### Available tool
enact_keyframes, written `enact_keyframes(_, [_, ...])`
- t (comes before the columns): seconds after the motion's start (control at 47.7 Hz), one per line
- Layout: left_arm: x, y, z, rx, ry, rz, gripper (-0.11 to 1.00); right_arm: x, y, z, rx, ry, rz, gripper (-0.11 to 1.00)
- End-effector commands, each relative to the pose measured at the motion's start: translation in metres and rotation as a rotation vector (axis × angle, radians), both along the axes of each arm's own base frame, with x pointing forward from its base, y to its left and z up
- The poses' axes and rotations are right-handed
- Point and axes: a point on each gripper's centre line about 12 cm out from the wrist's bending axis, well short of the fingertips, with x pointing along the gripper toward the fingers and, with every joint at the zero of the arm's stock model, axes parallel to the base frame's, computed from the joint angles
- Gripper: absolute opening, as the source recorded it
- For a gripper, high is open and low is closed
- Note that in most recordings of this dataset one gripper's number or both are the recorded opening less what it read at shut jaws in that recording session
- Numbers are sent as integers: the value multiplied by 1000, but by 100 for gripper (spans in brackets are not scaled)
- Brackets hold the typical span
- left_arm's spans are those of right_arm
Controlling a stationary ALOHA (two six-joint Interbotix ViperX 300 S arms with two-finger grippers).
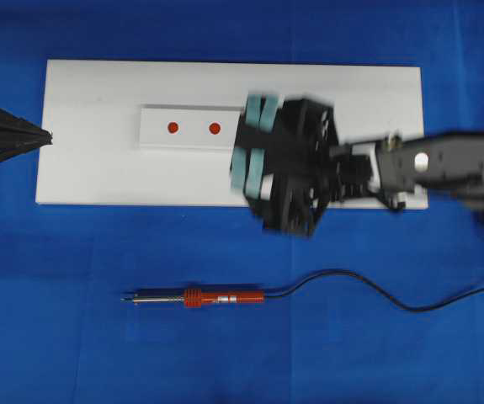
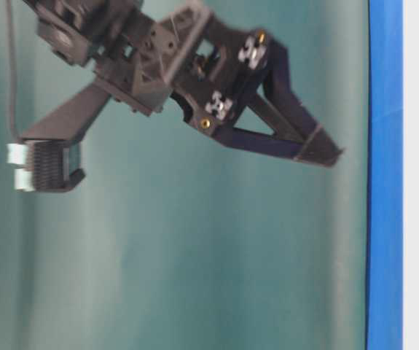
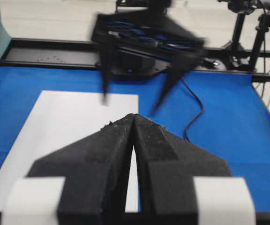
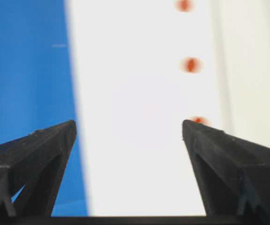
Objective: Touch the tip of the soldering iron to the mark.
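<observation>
The soldering iron is seen lying flat on the blue counter, near the front edge and well apart from both arms, with the tip pointing left and its black cord trailing off to the right. Farther back, a white board is laid on the counter, and red marks are shown on a raised white strip upon it. The right claw is held above the board's right part, its jaws spread wide with nothing between them. The left claw is kept at the board's left end, its jaws pressed together and empty.
</observation>
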Motion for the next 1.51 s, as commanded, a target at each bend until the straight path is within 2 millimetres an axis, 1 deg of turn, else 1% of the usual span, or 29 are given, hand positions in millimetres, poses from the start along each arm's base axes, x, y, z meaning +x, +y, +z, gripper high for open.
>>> enact_keyframes(0.0, [1, 0, 10, 1, -26, -2, 0, -4, -21, 17, -5, -52, -40, 89])
enact_keyframes(0.105, [1, 0, 10, 1, -26, -1, 0, -7, -32, 16, -13, -57, -53, 89])
enact_keyframes(0.252, [1, 0, 10, 1, -28, -1, 0, -16, -33, 18, -13, -69, -49, 89])
enact_keyframes(0.377, [1, 0, 10, 1, -26, -2, 0, -32, -33, 29, -16, -95, -46, 89])
enact_keyframes(0.482, [1, 0, 10, 1, -28, -2, 0, -53, -32, 39, -21, -133, -37, 89])
enact_keyframes(0.65, [1, 0, 10, 3, -28, -1, 0, -97, -29, 51, -22, -221, -18, 89])
enact_keyframes(0.818, [1, 0, 11, 3, -31, -1, 0, -146, -27, 64, -25, -325, -11, 89])
enact_keyframes(0.923, [1, 0, 10, 3, -28, -1, 0, -171, -27, 66, -30, -370, -11, 89])
enact_keyframes(1.09, [1, 0, 10, 3, -28, -2, 0, -202, -25, 57, -32, -417, -8, 89])
enact_keyframes(1.174, [1, 0, 10, 1, -26, 0, 0, -215, -24, 48, -31, -439, -3, 89])
enact_keyframes(1.363, [1, 0, 11, 1, -32, -1, 0, -234, -20, 32, -25, -527, 34, 89])
enact_keyframes(1.489, [1, 0, 11, 3, -34, -1, 0, -241, -18, 21, -23, -550, 47, 89])
